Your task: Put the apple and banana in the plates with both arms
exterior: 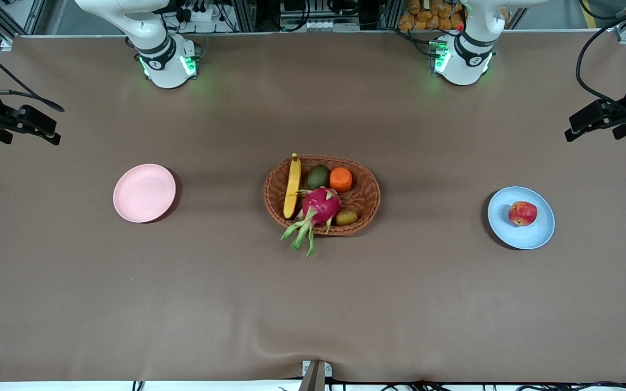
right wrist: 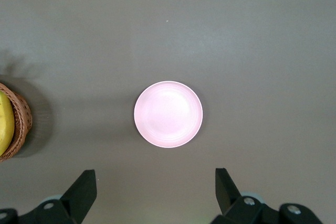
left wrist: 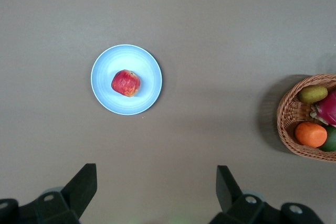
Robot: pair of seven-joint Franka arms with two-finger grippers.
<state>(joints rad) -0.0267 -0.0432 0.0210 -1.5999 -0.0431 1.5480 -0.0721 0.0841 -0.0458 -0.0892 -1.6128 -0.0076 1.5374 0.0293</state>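
Note:
The red apple (exterior: 522,213) lies on the pale blue plate (exterior: 533,238) toward the left arm's end of the table. The yellow banana (exterior: 292,187) lies in the woven basket (exterior: 370,191) at the table's middle. The pale pink plate (exterior: 144,193) is bare, toward the right arm's end. My left gripper (left wrist: 156,174) is open and empty, high over the table beside the blue plate (left wrist: 149,77) with the apple (left wrist: 125,83). My right gripper (right wrist: 156,178) is open and empty, high over the table beside the pink plate (right wrist: 168,114). Both grippers show in the front view.
The basket also holds a pink dragon fruit (exterior: 320,205), an orange fruit (exterior: 340,179), a green avocado (exterior: 318,176) and a brown kiwi (exterior: 346,218). My black grippers hang over both ends of the table. The basket's edge shows in both wrist views (left wrist: 291,124) (right wrist: 22,119).

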